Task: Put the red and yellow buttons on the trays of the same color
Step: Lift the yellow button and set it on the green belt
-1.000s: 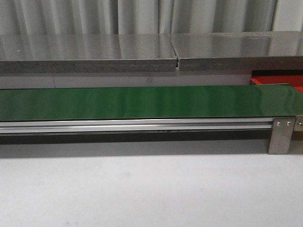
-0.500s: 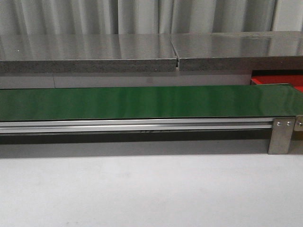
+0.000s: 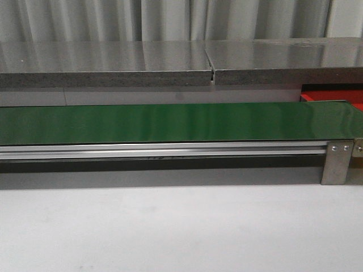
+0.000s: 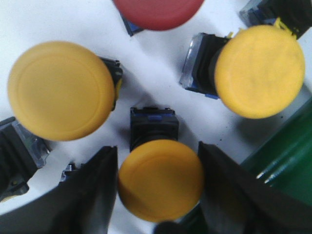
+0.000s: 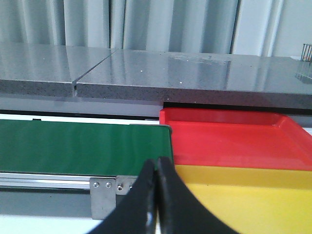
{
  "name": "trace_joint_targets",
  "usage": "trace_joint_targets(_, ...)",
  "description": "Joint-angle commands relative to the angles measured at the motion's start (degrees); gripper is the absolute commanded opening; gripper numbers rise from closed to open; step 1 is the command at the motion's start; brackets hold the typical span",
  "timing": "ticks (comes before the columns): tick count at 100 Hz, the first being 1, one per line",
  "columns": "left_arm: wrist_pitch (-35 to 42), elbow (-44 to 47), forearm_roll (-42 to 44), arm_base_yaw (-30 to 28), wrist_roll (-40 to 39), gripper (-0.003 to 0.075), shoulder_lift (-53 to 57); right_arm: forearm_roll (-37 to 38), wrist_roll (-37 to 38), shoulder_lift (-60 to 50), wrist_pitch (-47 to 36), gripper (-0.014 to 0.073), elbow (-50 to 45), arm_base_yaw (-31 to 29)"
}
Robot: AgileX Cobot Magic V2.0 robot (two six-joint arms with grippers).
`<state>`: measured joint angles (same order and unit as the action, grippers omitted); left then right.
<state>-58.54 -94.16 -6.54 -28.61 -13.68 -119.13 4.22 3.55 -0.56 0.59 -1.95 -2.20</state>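
Observation:
Several yellow buttons lie on a white surface in the left wrist view. My left gripper (image 4: 157,147) is closing on one yellow button (image 4: 161,179), with a finger on each side of its cap. Two other yellow buttons (image 4: 61,90) (image 4: 261,70) lie beyond it, and a red button (image 4: 158,10) is cut off by the frame edge. In the right wrist view my right gripper (image 5: 157,163) is shut and empty, near the belt's end. Just past it are the red tray (image 5: 234,139) and the yellow tray (image 5: 253,204). In the front view only a corner of the red tray (image 3: 334,96) shows and neither gripper appears.
A long green belt (image 3: 170,122) on an aluminium rail (image 3: 164,150) crosses the front view, with a metal bracket (image 3: 337,161) at its right end. A grey stone shelf (image 3: 142,71) runs behind it. White tabletop (image 3: 181,226) lies in front.

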Motion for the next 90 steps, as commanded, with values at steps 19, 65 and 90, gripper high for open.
trace_joint_targets(19, 1.35, -1.75, -0.83, -0.12, -0.57, 0.0240, 3.26, 0.35, -0.37, -0.67, -4.65, -0.0120, 0.98, -0.30)
trace_joint_targets(65, -1.73, -1.75, 0.39, 0.35, 0.94, 0.0240, 13.76, 0.35, -0.37, -0.67, -4.65, -0.0120, 0.98, -0.30)
trace_joint_targets(90, -3.55, -1.75, 2.36, 5.71, 1.44, 0.0240, 17.09, 0.35, -0.37, -0.67, -4.65, -0.0120, 0.98, -0.30)
